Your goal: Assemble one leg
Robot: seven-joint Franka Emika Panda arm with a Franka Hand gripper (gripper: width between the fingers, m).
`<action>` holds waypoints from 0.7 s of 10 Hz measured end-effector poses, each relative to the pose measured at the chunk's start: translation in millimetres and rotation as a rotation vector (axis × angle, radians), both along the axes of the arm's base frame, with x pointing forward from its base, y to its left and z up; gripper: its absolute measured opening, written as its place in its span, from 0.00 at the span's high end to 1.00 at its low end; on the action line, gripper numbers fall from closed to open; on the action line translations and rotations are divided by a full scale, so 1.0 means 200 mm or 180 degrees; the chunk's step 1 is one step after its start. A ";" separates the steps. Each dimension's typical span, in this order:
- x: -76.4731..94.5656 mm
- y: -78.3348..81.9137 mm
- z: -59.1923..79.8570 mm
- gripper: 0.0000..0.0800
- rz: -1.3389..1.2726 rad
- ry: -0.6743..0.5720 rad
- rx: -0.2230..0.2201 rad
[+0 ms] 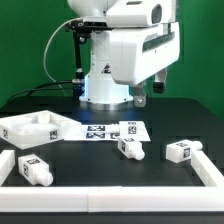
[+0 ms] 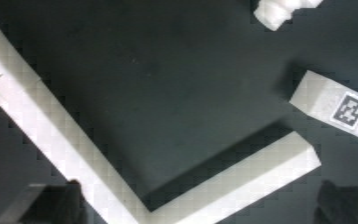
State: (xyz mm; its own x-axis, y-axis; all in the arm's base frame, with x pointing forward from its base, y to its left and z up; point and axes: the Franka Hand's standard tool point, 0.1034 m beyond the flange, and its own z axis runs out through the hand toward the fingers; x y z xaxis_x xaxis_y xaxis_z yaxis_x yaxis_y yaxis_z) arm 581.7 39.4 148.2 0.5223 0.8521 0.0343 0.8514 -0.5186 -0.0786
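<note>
Three legs, stubby white pegs with black-and-white tags, lie on the black table: one [image 1: 128, 148] in front of the marker board, one [image 1: 182, 151] toward the exterior view's right, one [image 1: 35, 168] at the front left. My gripper [image 1: 140, 96] hangs high above the table over the right side of the work area, nearest the right-hand leg. In the wrist view the gripper [image 2: 197, 206] is open and empty, its dark fingertips [image 2: 51, 205] blurred at the frame's edge. A tagged leg [image 2: 341, 103] lies far below, and another white piece [image 2: 286, 10] is cut off by the frame.
The large white square panel [image 1: 35, 128] lies at the exterior view's left. The marker board [image 1: 115, 130] lies mid-table. A low white rail [image 1: 205, 166] borders the work area at front and sides, and its corner shows in the wrist view [image 2: 87, 150].
</note>
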 end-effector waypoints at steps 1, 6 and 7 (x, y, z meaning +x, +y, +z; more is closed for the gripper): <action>0.00 0.00 0.00 0.19 0.0002 0.0002 0.0002; -0.01 0.00 -0.01 0.19 -0.0003 0.0008 -0.0005; -0.07 0.02 -0.07 0.19 -0.0244 -0.0051 -0.0022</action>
State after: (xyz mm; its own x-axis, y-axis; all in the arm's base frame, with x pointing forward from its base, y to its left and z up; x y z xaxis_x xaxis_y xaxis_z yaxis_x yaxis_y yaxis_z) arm 568.7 44.2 135.1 0.5855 0.8098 0.0376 0.8102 -0.5829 -0.0615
